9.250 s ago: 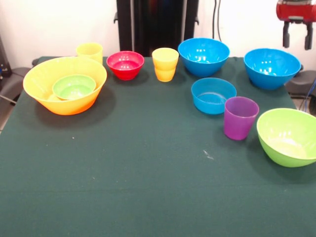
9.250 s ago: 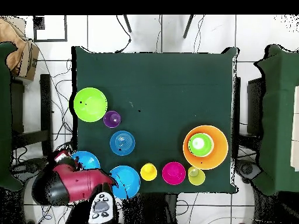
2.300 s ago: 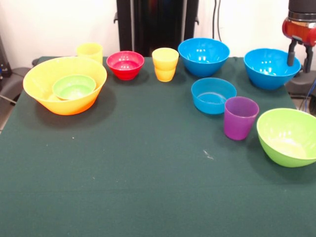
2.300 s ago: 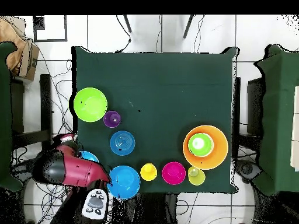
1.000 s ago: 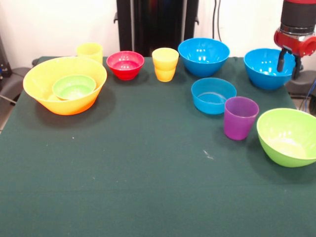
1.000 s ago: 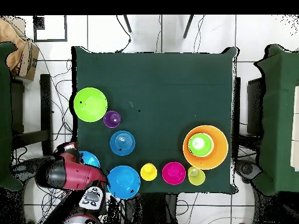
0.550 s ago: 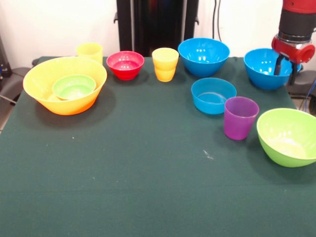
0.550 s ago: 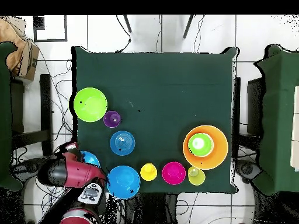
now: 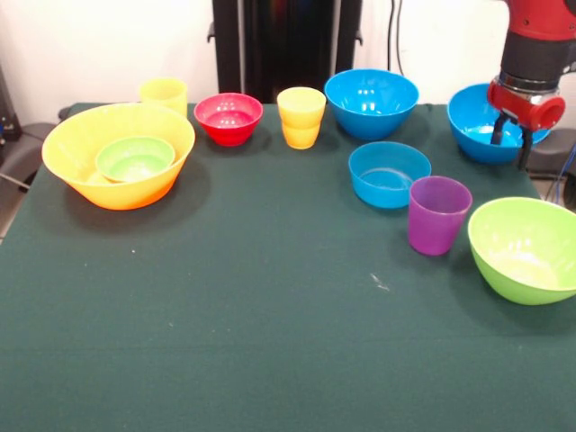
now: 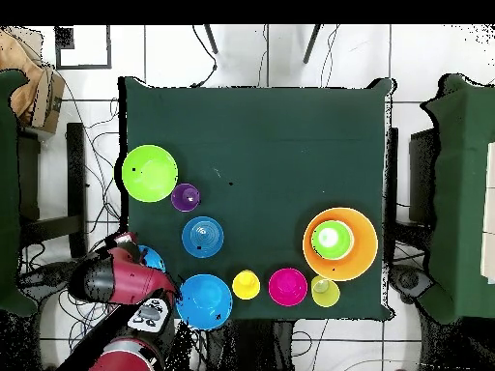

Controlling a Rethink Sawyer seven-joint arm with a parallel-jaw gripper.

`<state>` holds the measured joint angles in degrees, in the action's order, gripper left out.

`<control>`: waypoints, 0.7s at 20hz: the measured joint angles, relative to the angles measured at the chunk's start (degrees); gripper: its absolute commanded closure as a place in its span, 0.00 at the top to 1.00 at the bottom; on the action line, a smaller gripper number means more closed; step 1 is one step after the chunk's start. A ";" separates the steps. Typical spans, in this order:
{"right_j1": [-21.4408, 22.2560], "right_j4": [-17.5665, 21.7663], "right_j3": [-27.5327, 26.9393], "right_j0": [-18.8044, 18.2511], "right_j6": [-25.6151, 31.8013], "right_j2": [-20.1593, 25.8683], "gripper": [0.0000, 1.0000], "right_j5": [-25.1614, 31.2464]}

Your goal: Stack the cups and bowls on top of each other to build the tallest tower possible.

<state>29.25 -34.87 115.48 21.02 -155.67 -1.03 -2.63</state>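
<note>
Everything on the green table (image 9: 270,306) except the tilted blue bowl under the gripper is sitting upright with its mouth facing up, nothing tipped over. The gripper (image 9: 511,144) is hanging right over the big blue bowl (image 9: 477,121) at the corner, its two dark fingers (image 9: 497,131) spread apart, one dipping inside the bowl and the other outside its rim, so the rim is sitting between them, but I can't tell if they're actually touching it. From overhead the red arm (image 10: 111,280) is covering most of that bowl. The orange-yellow bowl (image 9: 117,155) is sitting way over at the opposite side with the small green bowl (image 9: 135,158) nested inside. The purple cup (image 9: 437,214) is standing between the shallow blue bowl (image 9: 388,174) and the lime green bowl (image 9: 526,249), near the gripper.
</note>
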 measured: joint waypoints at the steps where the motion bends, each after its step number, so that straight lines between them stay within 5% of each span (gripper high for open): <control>1: -0.13 0.00 -0.16 0.15 0.00 -0.16 1.00 0.00; 13: -2.35 -0.85 -2.40 2.98 0.00 -4.39 1.00 0.01; 14: -2.51 -0.99 -2.60 3.37 0.00 -4.86 0.00 0.01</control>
<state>26.74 -35.86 112.88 24.40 -155.67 -5.89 -2.62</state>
